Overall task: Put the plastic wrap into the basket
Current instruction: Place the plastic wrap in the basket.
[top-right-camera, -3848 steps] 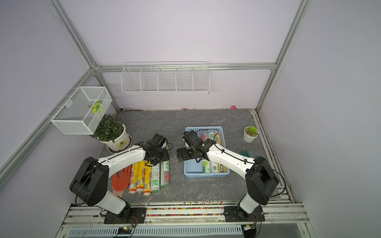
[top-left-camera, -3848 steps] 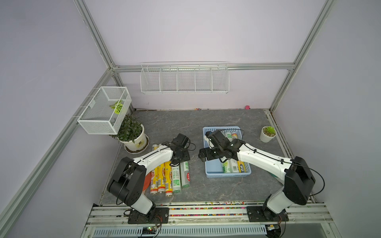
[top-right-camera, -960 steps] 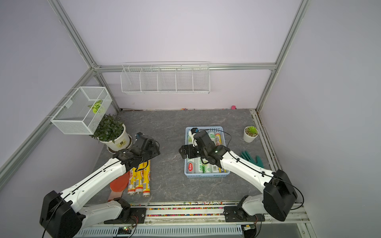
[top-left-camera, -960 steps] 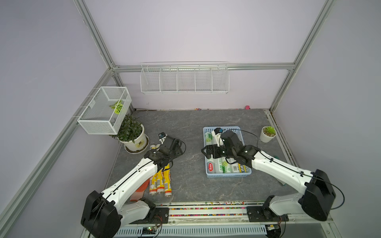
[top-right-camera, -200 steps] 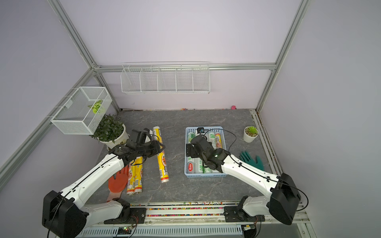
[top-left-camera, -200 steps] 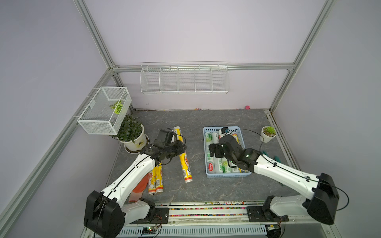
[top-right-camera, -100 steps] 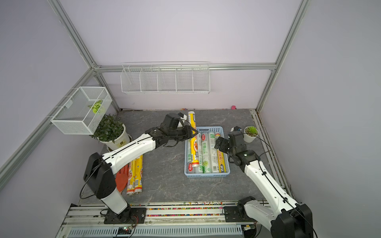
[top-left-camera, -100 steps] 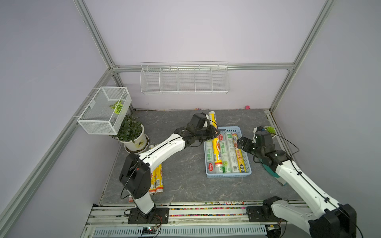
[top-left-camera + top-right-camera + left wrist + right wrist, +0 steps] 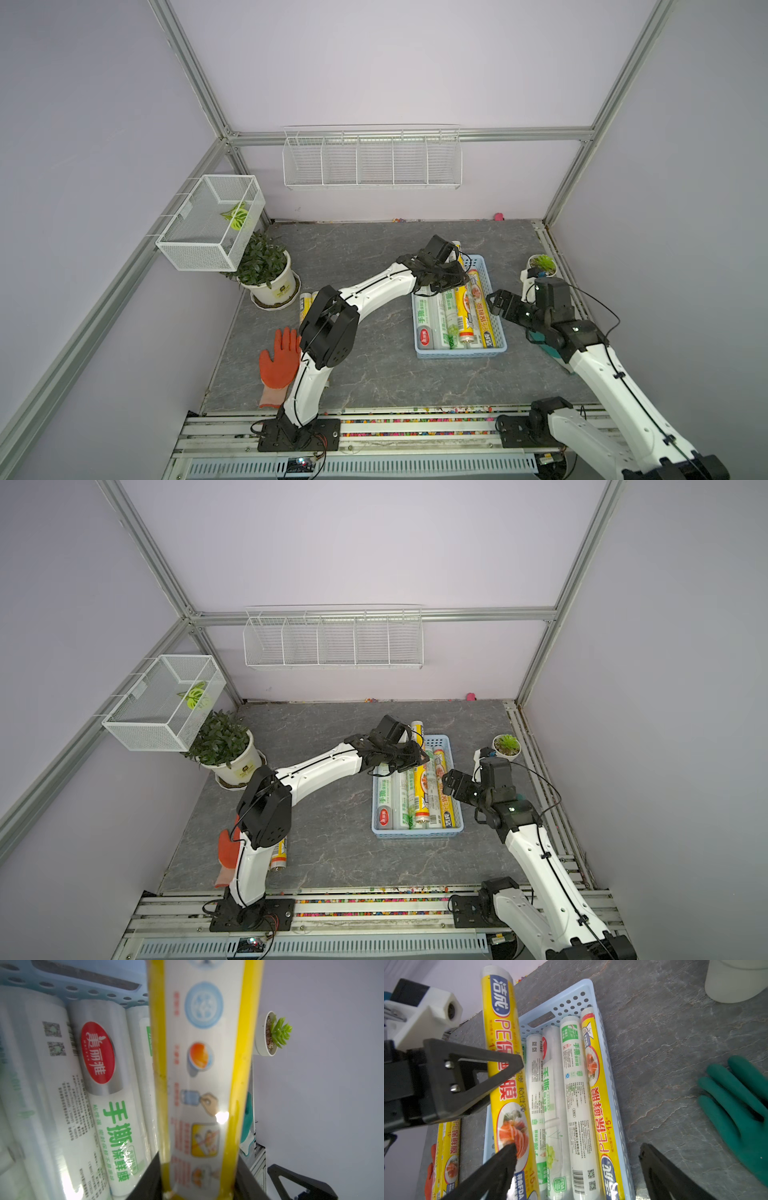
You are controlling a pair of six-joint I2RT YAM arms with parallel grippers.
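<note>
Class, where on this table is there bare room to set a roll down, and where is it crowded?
Bare: table in front of the basket to the rail, and behind it by the wall. Crowded: the basket, rolls side by side with the left gripper holding a yellow roll over them; beside it, right gripper, green glove, small pot.

Floor rolls (image 9: 306, 301) mostly behind left arm (image 9: 374, 291), green glove (image 9: 741, 1109) cut by edge, held roll (image 9: 203, 1064) blurred

The basket (image 9: 461, 353) is coloured light blue and dotted with holes; the yellow plastic wrap (image 9: 508, 1093) is printed with red lettering, the white plastic wrap (image 9: 573, 1093) with green (plus a red oval badge).
</note>
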